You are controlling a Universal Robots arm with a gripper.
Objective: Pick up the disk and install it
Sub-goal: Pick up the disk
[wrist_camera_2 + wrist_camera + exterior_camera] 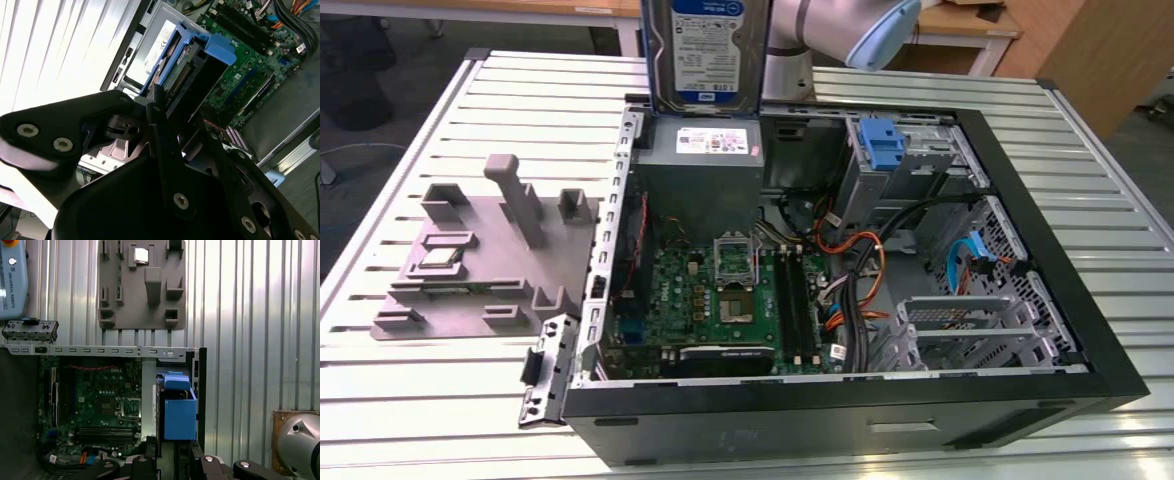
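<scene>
The disk [707, 50] is a silver-grey drive with a blue-and-white label. It hangs upright at the top of the exterior view, just above the grey power supply [707, 150] in the far corner of the open computer case [1067, 300]. In both wrist views its blue carrier [220, 50] [179, 412] points down toward the case. My gripper [177, 117] [173, 450] is shut on the disk, with a black finger [160, 115] pressed against each side.
A drive cage with a bare blue bracket [883, 150] stands at the case's far right in the exterior view. The motherboard [720, 300] and cables [854, 270] lie on the case floor. A grey fixture plate [480, 260] [142, 285] rests on the slatted table beside the case.
</scene>
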